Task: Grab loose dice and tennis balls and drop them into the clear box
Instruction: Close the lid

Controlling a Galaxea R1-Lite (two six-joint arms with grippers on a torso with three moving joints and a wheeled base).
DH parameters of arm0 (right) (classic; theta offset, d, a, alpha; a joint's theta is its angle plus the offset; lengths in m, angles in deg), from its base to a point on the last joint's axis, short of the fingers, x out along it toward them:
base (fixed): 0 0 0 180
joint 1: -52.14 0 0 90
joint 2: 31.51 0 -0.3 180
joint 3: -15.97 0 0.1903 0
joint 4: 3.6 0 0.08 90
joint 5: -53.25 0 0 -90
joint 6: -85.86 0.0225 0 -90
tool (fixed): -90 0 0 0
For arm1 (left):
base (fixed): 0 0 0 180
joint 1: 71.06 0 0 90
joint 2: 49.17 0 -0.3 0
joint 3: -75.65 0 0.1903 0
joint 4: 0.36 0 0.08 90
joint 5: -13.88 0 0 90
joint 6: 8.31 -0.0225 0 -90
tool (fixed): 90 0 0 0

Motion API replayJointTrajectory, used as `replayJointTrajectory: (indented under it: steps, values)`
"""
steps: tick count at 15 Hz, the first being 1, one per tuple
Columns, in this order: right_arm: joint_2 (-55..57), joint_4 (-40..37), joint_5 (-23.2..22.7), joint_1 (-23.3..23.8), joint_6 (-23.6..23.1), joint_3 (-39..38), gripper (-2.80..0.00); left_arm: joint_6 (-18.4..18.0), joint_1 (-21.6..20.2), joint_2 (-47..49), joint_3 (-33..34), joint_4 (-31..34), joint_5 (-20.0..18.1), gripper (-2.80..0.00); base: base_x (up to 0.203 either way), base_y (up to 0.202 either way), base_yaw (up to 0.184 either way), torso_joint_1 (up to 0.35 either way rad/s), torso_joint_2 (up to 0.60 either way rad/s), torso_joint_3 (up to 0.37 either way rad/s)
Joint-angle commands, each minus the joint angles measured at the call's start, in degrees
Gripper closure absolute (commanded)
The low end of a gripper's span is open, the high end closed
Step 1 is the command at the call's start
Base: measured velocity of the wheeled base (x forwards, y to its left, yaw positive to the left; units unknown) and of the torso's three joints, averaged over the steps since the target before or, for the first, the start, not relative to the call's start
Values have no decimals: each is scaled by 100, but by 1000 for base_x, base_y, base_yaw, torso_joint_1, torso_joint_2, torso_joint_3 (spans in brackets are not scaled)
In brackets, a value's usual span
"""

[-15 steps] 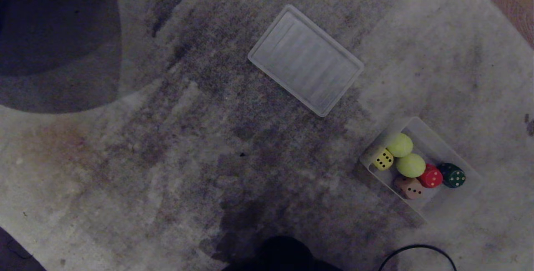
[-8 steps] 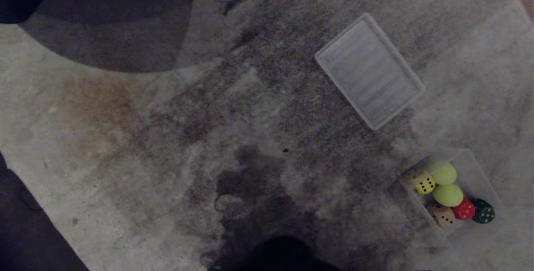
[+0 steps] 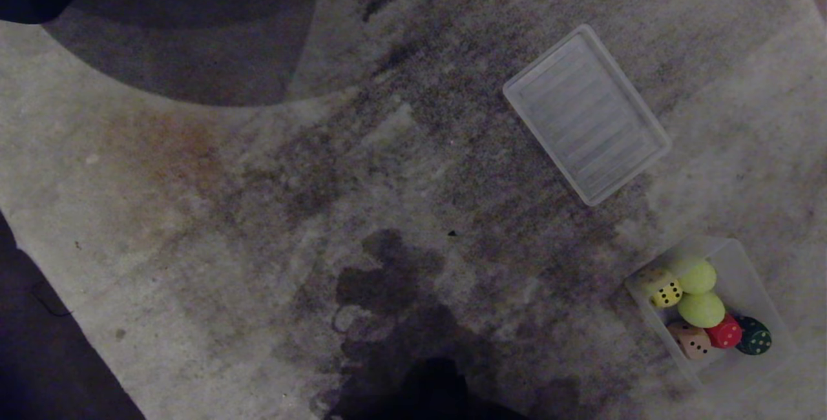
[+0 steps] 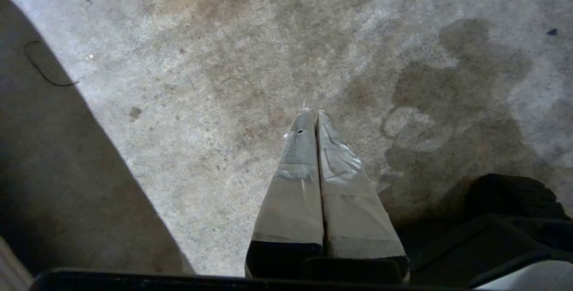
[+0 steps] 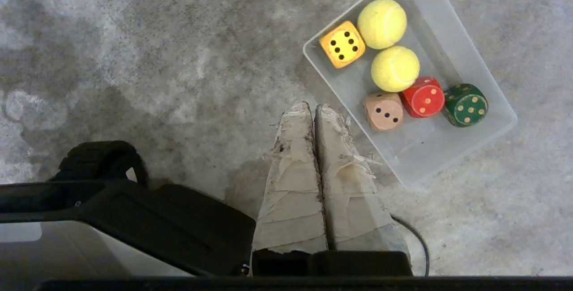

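Shifted rightward across the head view since a second ago, the whole scene marks camera motion, not object motion. Left: open stained floor point(image 3: 213, 226); left gripper point(image 4: 313, 114) closed, empty. Centre-right: ribbed tray point(image 3: 586, 114). Far right: clear box point(image 3: 753, 278) holding all dice point(image 3: 667, 287) and tennis balls point(image 3: 701, 309); right gripper point(image 5: 312, 106) closed just beside it.

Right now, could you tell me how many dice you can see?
4, all in the clear box: yellow die beside a tennis ball; peach die, red die, green die in a row.
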Motion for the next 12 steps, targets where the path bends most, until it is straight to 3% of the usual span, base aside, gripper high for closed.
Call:
replayJointTrajectory:
  steps: [1,12]
  values:
    - [1,-2,-2,-7,-25,0,0,2,0,6,9,1,-1,0,0,0,0,0,0,0]
    - [10,-2,-11,-7,-60,0,0,-66,0,6,9,1,-27,0,0,0,0,0,0,0]
